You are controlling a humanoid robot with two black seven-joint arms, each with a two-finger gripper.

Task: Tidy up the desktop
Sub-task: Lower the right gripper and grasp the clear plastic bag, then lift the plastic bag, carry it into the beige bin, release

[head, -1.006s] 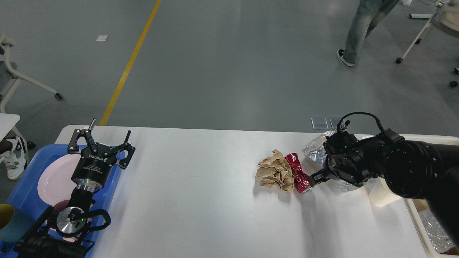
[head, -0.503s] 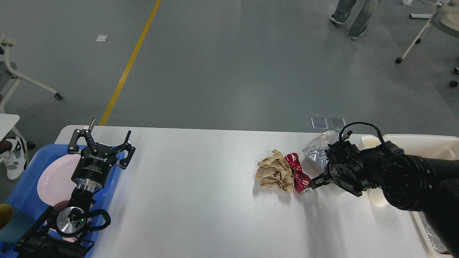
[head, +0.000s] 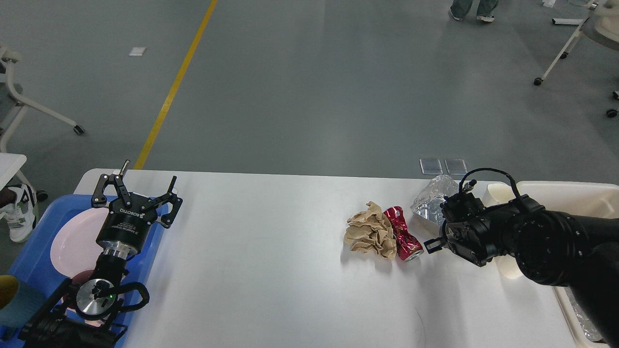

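Right tool (head: 432, 244) over the desktop (head: 271, 251), seemingly just beside crushed can (head: 404, 233).

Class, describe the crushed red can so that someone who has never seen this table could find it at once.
Start at the white desktop and look toward its right side, where three pieces of rubbish lie in a row. The crushed red can is the middle one, against the crumpled brown paper on its left, with crinkled silver foil behind to its right. It alone is shiny red.

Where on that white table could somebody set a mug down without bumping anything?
The wide bare middle of the desktop, between the blue tray on the left and the crumpled brown paper. The right side is crowded: crushed red can, foil wad, right gripper and cream bin.
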